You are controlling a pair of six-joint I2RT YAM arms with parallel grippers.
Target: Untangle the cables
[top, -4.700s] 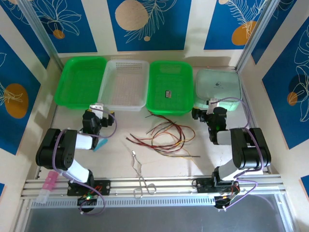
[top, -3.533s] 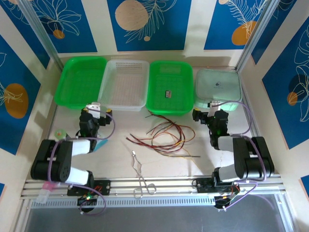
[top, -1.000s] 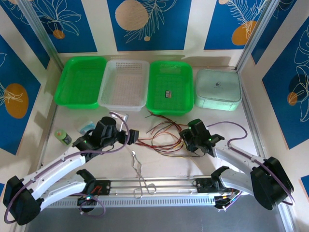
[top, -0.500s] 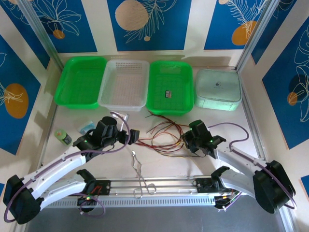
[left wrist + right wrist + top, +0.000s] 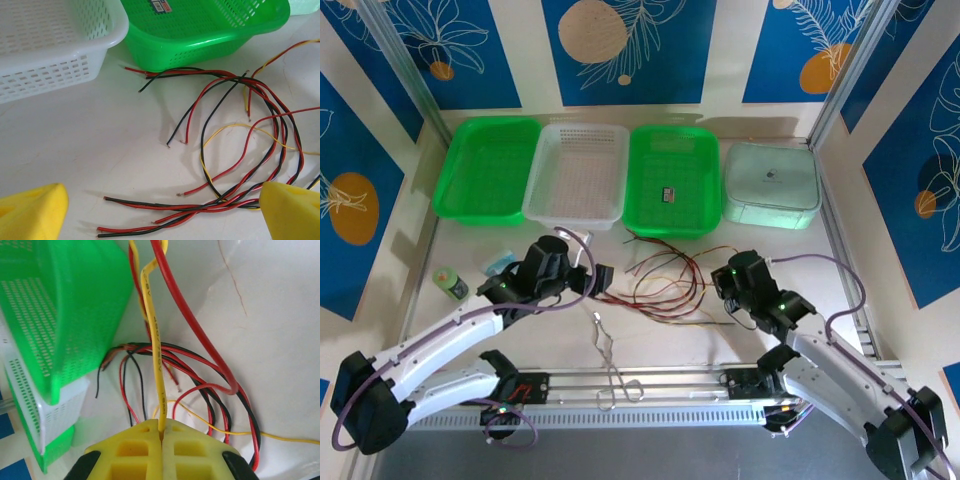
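1. Mid-table, just before the green basket (image 5: 210, 40), the cables (image 5: 665, 285) lie loosely knotted.
2. Right gripper (image 5: 161, 432) pinches one yellow cable (image 5: 155, 365), probably to draw it clear.
3. Left gripper (image 5: 165, 210) gapes wide at the left-hand ends, holding nothing.
4. Open table to the right; basket wall blocks the far side.

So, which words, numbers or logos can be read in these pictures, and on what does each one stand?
On the yellow cable: small print, only partly readable, with digits and a "V".
On the small label in the green basket: too small to read.
On the pale green case: a logo mark, no legible word.
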